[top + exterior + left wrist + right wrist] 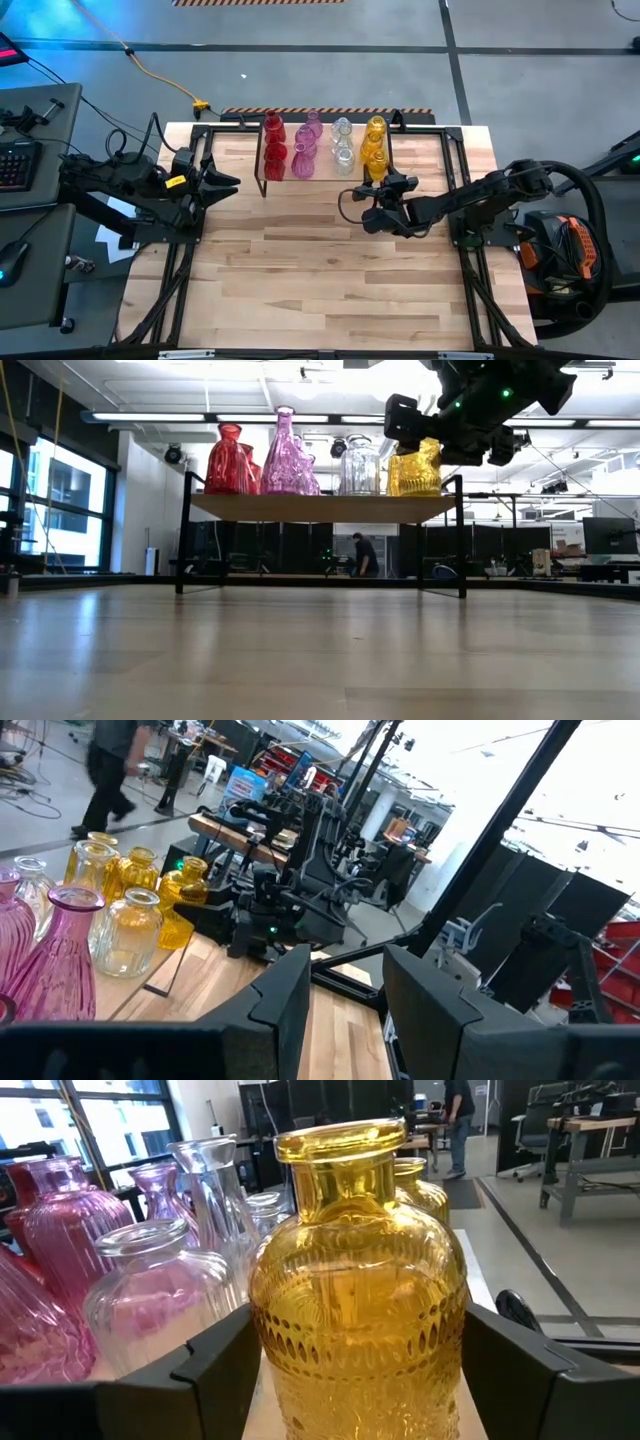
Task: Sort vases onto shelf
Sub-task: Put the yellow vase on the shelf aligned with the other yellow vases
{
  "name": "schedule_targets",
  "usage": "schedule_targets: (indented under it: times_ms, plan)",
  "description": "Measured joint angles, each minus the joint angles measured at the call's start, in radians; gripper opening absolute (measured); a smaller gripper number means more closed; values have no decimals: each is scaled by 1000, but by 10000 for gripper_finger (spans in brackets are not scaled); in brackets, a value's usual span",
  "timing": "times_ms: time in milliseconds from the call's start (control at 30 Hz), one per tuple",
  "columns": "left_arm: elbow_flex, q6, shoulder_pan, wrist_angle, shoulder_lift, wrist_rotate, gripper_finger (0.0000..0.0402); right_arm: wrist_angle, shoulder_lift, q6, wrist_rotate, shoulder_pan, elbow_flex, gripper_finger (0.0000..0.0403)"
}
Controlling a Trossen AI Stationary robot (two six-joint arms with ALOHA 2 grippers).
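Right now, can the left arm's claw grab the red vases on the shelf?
Probably yes. The left gripper waits beside the shelf, at the end where the red vases stand. Nothing lies between them, and the right gripper is busy at the yellow vase.

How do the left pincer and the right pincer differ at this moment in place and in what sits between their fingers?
The right pincer reaches to the shelf, while the left pincer waits off the shelf's left end. The right pincer's fingers flank a yellow vase, standing wide on either side of it; the left pincer's fingers have nothing between them. Both are dark two-finger pincers pointing toward the shelf.
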Motion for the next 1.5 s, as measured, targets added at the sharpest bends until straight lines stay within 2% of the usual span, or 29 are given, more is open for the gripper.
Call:
schedule_targets:
  times_ms: [967,1167,1500]
  plan:
    - [0,0,0,0,0,0,119,-6,0,-31,-15,-25,-2,275]
    - [0,0,0,0,0,0,119,0,-1,-42,-49,-50,-1,275]
    - [0,-2,0,0,0,0,119,131,1,-193,-111,-69,-2,276]
